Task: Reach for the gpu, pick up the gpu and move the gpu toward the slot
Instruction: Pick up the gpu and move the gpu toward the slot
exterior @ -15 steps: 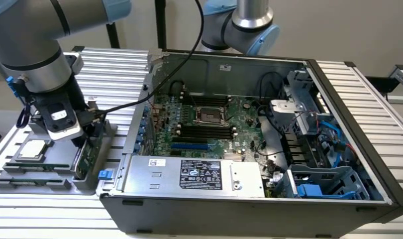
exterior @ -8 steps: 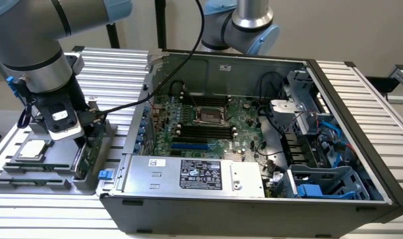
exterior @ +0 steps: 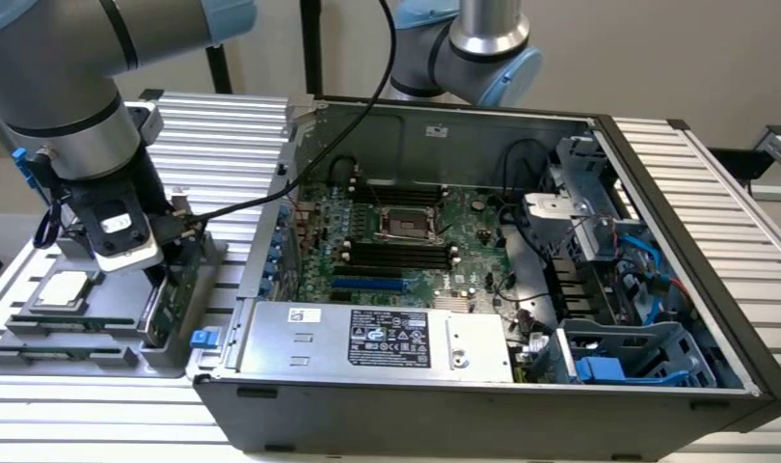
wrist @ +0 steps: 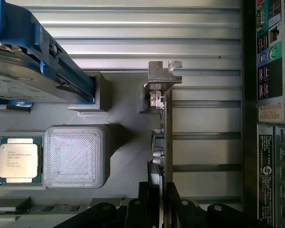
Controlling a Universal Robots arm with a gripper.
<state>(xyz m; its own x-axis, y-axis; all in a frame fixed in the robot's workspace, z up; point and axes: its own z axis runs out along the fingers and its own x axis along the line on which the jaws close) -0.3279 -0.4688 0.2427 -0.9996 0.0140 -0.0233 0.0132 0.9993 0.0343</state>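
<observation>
The gpu stands on its edge in the grey parts tray at the exterior view's left, beside the open computer case. In the wrist view the gpu appears edge-on, a thin green card with its silver bracket at the far end. My gripper is down over the card. The gripper has one dark finger on each side of the card, pressed close against it, and the card still sits in the tray. The blue slot lies on the motherboard inside the case.
The tray also holds a silver hard drive with blue rails, a processor chip and memory sticks. The case's side wall rises between tray and motherboard. A power supply and cables lie inside the case.
</observation>
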